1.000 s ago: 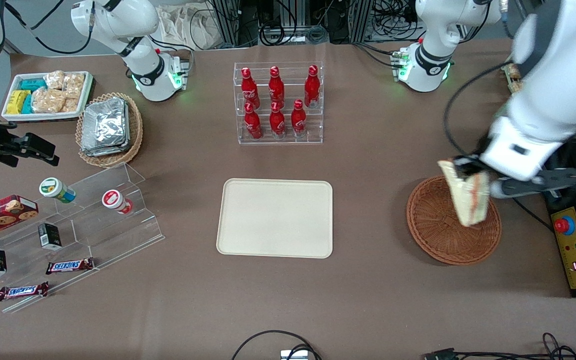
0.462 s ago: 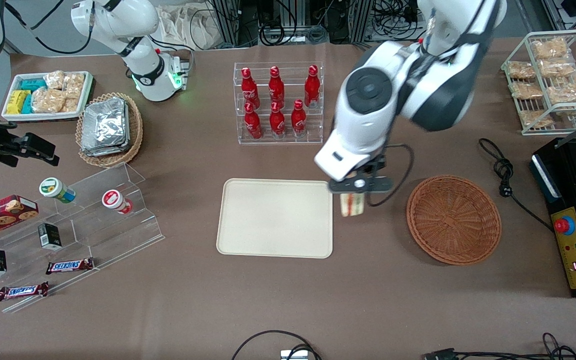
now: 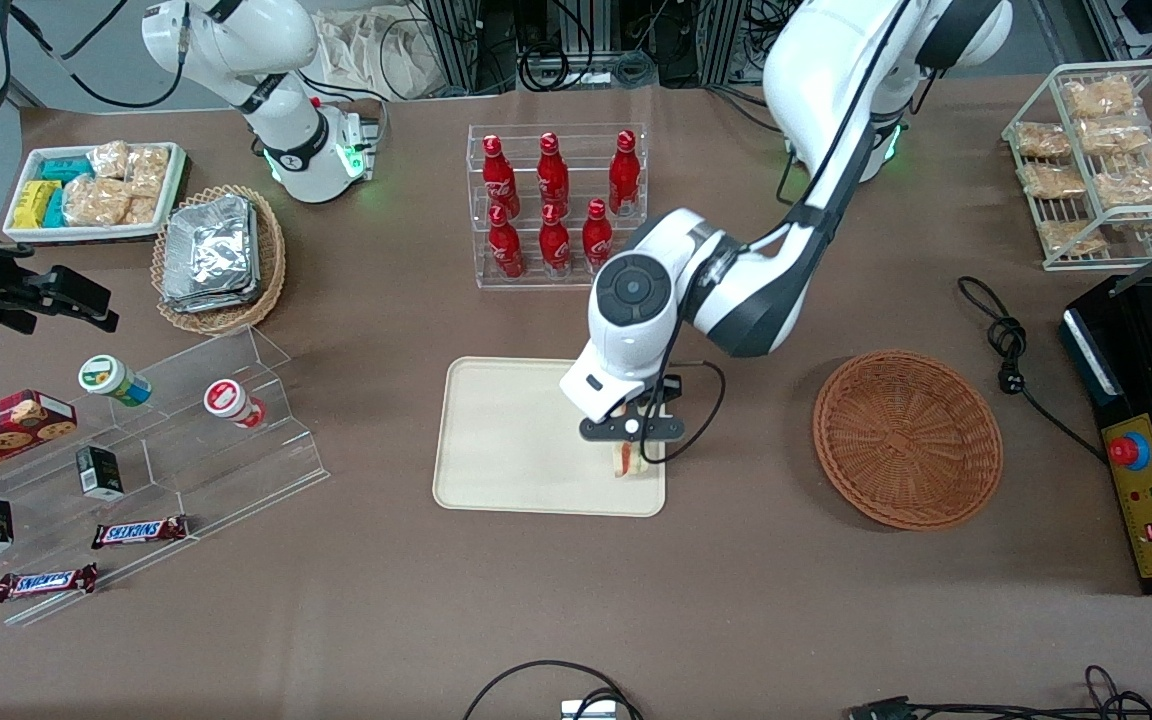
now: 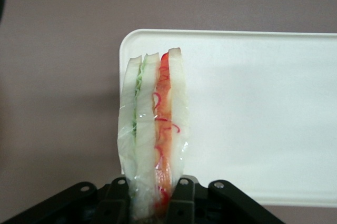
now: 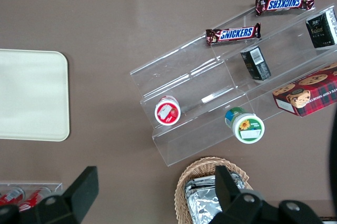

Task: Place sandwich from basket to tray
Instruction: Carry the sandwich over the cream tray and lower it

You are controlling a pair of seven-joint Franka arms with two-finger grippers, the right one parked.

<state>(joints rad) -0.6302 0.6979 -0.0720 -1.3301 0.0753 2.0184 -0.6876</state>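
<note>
The left arm's gripper is shut on the sandwich, a plastic-wrapped wedge of white bread with orange-red and green filling. It holds the sandwich just over the cream-beige tray, at the tray's corner nearest the front camera on the basket's side. In the left wrist view the sandwich hangs over the tray's rim with its two fingers pressed on its sides. The reddish-brown wicker basket stands beside the tray, toward the working arm's end, and holds nothing.
A clear rack of red bottles stands farther from the camera than the tray. A tan basket of foil packets, a white snack tray and a clear stepped shelf lie toward the parked arm's end. A wire rack of snacks and a black box lie toward the working arm's end.
The gripper has carried the sandwich from above the basket, across the gap, to over the tray's corner, and has come lower. The basket now holds nothing.
</note>
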